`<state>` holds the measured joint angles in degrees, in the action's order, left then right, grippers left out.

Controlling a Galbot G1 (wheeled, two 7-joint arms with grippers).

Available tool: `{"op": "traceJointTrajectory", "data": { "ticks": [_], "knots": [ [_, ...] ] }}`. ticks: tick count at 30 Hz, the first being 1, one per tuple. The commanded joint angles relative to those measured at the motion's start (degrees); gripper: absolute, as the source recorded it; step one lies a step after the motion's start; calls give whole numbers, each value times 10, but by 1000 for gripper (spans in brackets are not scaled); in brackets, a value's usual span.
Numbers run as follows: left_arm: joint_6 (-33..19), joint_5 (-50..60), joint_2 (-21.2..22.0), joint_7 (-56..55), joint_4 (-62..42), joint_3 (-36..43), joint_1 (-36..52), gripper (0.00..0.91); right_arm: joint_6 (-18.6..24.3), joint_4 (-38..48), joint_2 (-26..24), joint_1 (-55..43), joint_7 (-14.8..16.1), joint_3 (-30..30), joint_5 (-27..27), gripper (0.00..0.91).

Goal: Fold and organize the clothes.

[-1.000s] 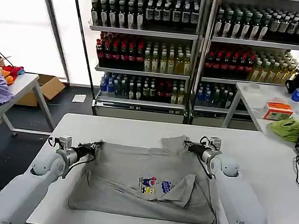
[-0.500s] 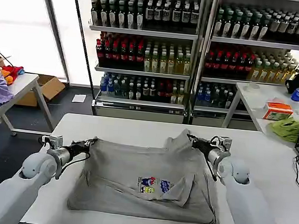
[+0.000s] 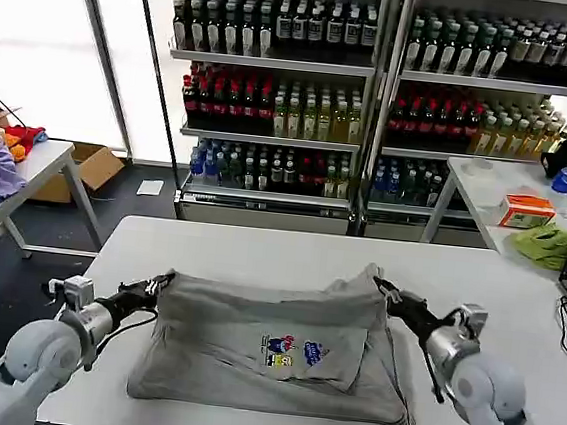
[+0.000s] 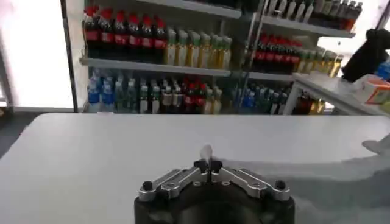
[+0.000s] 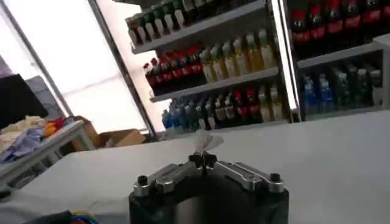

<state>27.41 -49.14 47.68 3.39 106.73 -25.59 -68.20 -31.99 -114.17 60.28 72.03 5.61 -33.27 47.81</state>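
Shirt (image 3: 271,347) corners hidden inside both pincers' pinch

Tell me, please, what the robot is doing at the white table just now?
It is folding a light grey cotton short-sleeved shirt with a small multicoloured print on the white table. The left pincer is shut on the shirt's far left corner and the right pincer is shut on its far right corner. Both hold that far edge raised off the table, over the rest of the shirt, which lies flat nearer the robot.
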Motion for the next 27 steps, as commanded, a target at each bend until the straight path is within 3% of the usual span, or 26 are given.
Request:
{"op": "traceJointTrajectory", "data": {
  "ticks": [1, 3, 6, 10, 11, 12, 13, 22, 24, 27],
  "knots": [
    [11, 25, 2, -8, 145, -97, -217, 10, 1, -120, 9, 208, -2, -85, -12, 0],
    [9, 43, 7, 1, 149, -101, -242, 10, 1, -126, 15, 224, 0, -86, -41, 0],
    [2, 69, 18, 10, 148, -94, -272, 10, -1, -131, 23, 254, 9, -73, -128, 0],
    [-9, 96, 31, 15, 143, -86, -296, 10, 2, -134, 38, 271, 4, -61, -163, 0],
    [-10, 99, 33, 14, 140, -85, -294, 141, 0, -136, 40, 271, -1, -61, -164, 151],
    [-11, 101, 34, 15, 139, -86, -294, 141, 1, -136, 41, 270, 1, -61, -165, 474],
    [-10, 103, 34, 12, 138, -86, -291, 907, 1, -138, 40, 269, 1, -60, -164, 907],
    [2, 104, 34, 3, 148, -144, -293, 907, 30, -142, 37, 270, -1, -96, -156, 907],
    [2, 105, 33, -3, 146, -160, -293, 907, 51, -142, 36, 270, -1, -109, -150, 907],
    [-6, 88, 35, -22, 150, -183, -298, 907, 137, -133, 35, 268, 15, -118, -157, 907]
  ]
}}
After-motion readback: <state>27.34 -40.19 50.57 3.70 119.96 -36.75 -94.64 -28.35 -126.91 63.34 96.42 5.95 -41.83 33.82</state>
